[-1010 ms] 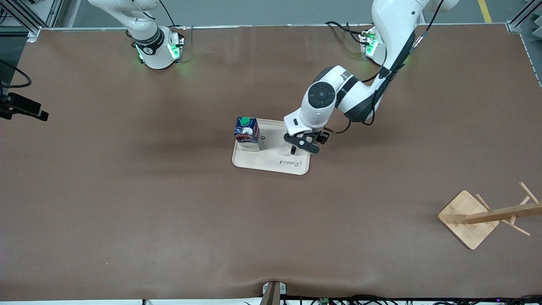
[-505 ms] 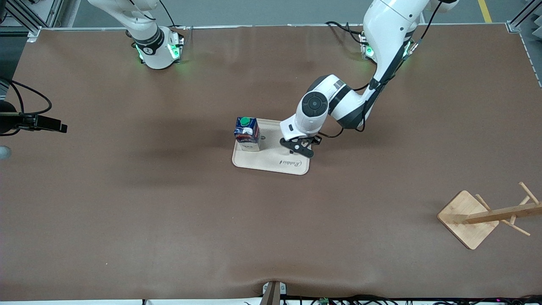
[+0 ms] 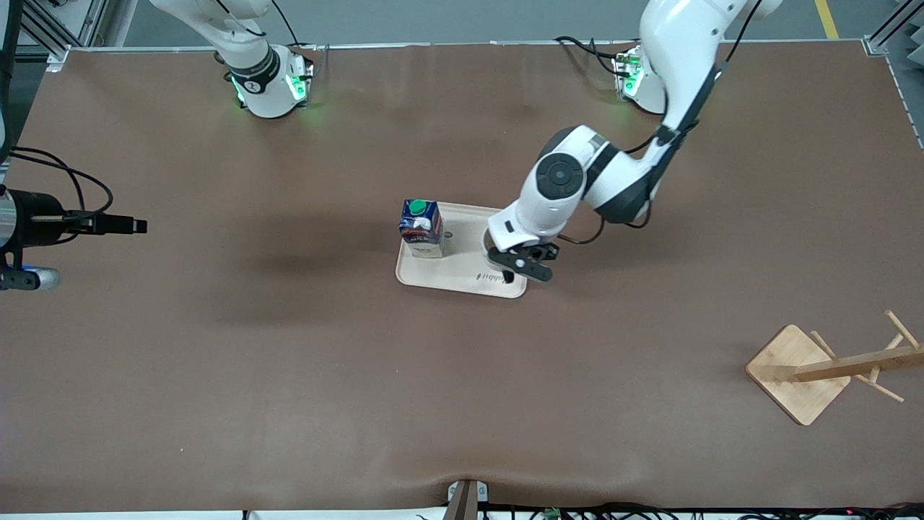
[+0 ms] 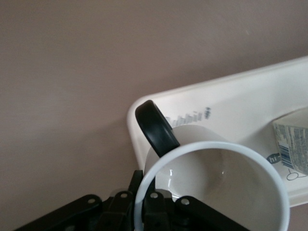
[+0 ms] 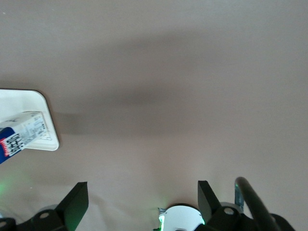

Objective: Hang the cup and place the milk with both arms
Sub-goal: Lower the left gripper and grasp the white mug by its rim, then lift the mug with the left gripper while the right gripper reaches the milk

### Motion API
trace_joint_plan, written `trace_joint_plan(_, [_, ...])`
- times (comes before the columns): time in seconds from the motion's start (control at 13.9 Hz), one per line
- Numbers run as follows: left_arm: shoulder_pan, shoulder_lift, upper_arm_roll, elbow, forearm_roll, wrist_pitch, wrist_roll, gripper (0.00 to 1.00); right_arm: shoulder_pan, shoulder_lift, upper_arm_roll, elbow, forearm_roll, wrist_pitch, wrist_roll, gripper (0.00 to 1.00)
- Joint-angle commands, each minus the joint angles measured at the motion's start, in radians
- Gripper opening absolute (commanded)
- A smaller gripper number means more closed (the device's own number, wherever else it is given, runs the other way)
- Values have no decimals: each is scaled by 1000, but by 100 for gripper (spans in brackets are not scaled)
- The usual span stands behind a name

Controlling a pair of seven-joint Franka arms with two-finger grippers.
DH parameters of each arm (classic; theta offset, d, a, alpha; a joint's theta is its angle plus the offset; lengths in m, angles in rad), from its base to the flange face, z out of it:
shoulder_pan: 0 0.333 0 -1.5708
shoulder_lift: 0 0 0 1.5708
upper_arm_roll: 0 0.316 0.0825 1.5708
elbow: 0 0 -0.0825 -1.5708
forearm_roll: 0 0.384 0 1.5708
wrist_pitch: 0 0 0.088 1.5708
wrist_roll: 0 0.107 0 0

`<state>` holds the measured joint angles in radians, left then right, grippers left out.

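Observation:
The cup point(image 4: 211, 178), a white mug with a black loop handle point(image 4: 156, 127), shows in the left wrist view over the cream tray point(image 4: 231, 103), near its printed word. My left gripper point(image 4: 143, 195) is shut on the cup's rim, one finger inside and one outside. In the front view the left gripper point(image 3: 514, 266) is over the tray point(image 3: 462, 278) and the wrist hides the cup. The milk point(image 3: 421, 227), a dark-blue carton with a green cap, stands on the tray's corner toward the right arm's end. My right gripper point(image 3: 133, 226) hangs open over bare table at that end, with nothing between its fingers point(image 5: 77, 202).
A wooden rack point(image 3: 801, 372) with pegs stands near the left arm's end of the table, closer to the front camera than the tray. Brown table surface surrounds the tray. The right arm's green-lit base point(image 5: 178, 219) shows in the right wrist view.
The left gripper shut on the cup's rim and shifted toward the front camera over the tray. The right gripper moved in from the table's edge toward the tray.

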<state>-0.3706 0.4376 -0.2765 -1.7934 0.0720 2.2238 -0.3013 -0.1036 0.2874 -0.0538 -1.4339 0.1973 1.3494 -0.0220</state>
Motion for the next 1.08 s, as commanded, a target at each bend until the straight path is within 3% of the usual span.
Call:
trace_joint_plan(0.0, [67,-95,-6,75,-6,-203,14,0,14,-11,11,7,27,-25,171,100])
trace_joint_plan(0.29, [224,-189,-7,141,-6,-416,189,0,117,-10,12,21,31,-21,293,100])
trace_joint_plan(0.65, [464,-275,-4,144,11,-446,581,0,255,21,14,-54,96,151,284,100])
trace_joint_plan(1.01, [645,-258,0,209,95,-425,904,0,456,21,14,-167,138,327,336,100])
